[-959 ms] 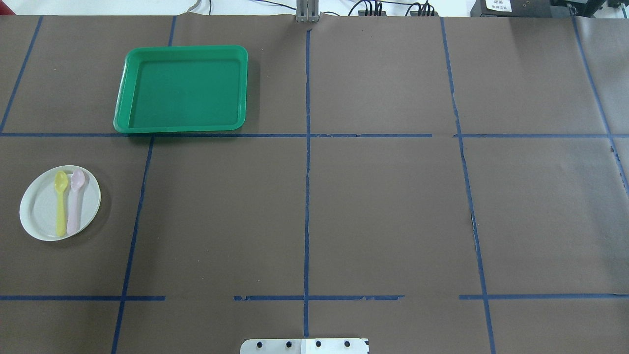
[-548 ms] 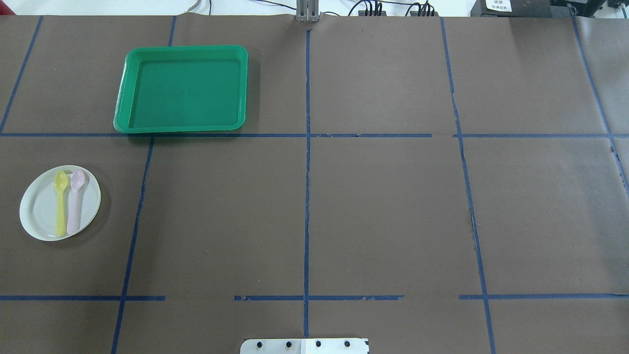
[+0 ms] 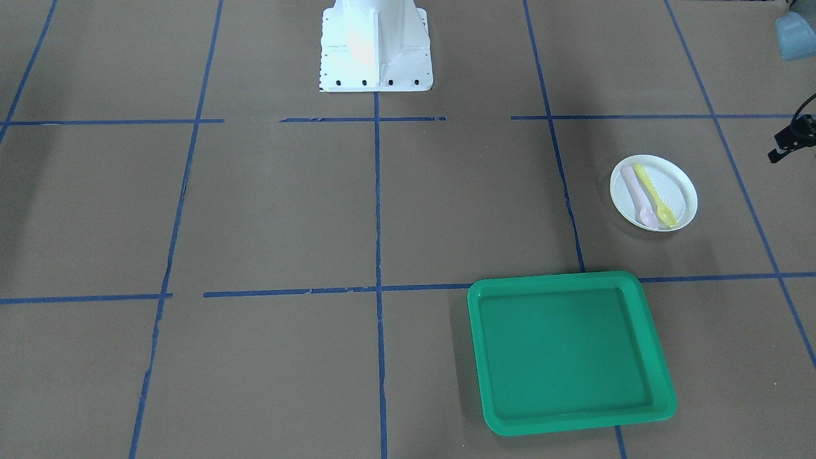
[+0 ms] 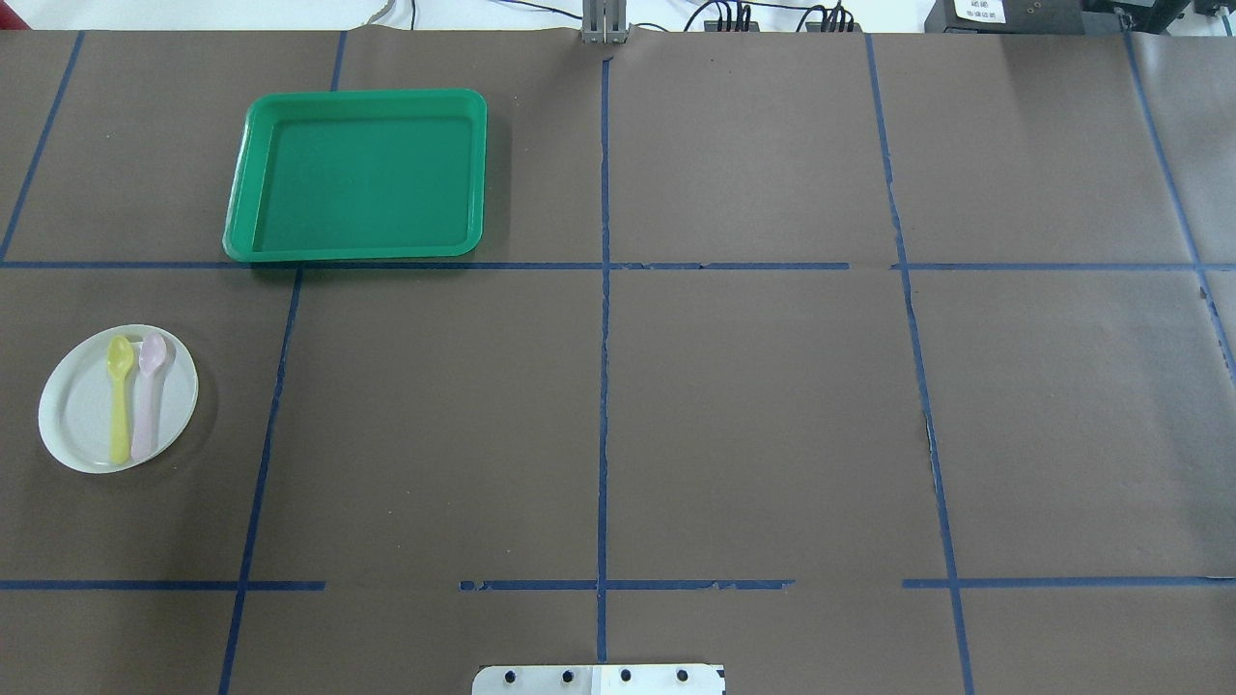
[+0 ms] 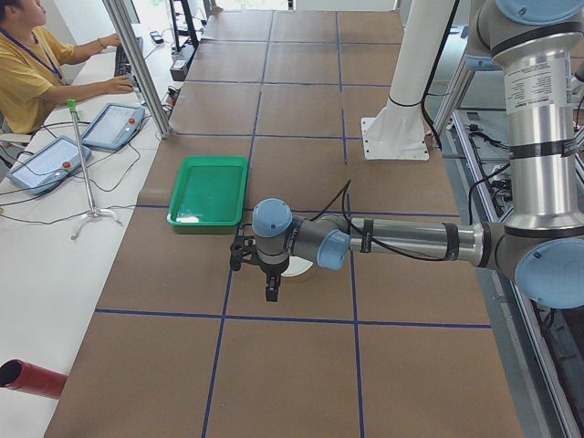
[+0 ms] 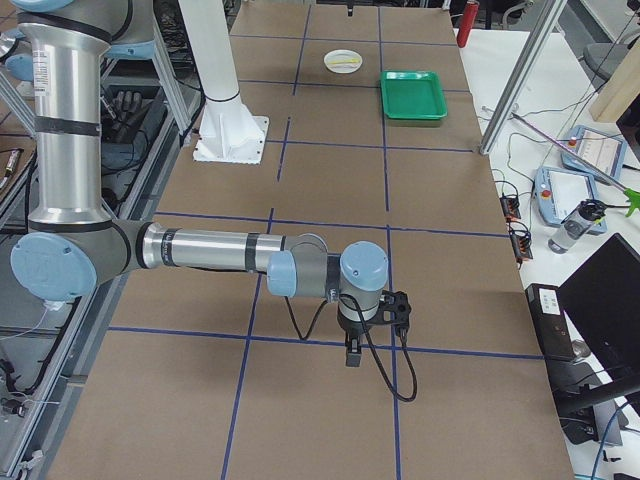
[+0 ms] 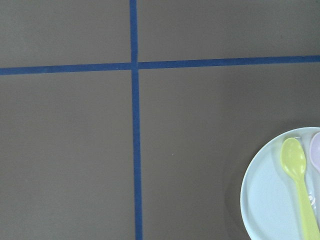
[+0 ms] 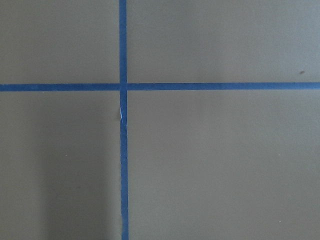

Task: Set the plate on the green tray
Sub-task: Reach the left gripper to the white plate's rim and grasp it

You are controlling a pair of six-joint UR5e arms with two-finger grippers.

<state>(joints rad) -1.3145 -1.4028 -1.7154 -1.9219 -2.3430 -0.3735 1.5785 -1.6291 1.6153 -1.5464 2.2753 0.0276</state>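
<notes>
On the bench [image 4: 753,405], overhead view, 12 o'clock taken as straight away from me:

- Plate [image 4: 72,410]: white, round, flat on the brown cover near the 9 o'clock edge. Not on the tray.
- Two spoons lie on the plate, side by side and touching along the handles. The yellow spoon [image 4: 119,396] is on the 9 o'clock side and the pink spoon [image 4: 147,401] on the 3 o'clock side. Both bowls point to 12, both handles to 6.
- Green tray [image 4: 357,95]: far-left quarter, about 11 o'clock from bench centre, between 1 and 2 o'clock from the plate and well apart from it. Nothing lies in it. Its near rim sits right on one of the blue tape lines [image 4: 603,386].
- My left claw [image 5: 270,290]: hangs tips-down over the bench just beside the plate, which peeks out behind my wrist. It shows clearly only in the side view, and it is spread wide open. It touches nothing I can see.
- Left wrist view: a tape crossing, with the plate cut off at the 4 o'clock corner.
- My right claw [image 6: 351,352]: tips-down over a tape crossing at my right end of the bench, far from plate and tray. It too is spread wide open.
</notes>
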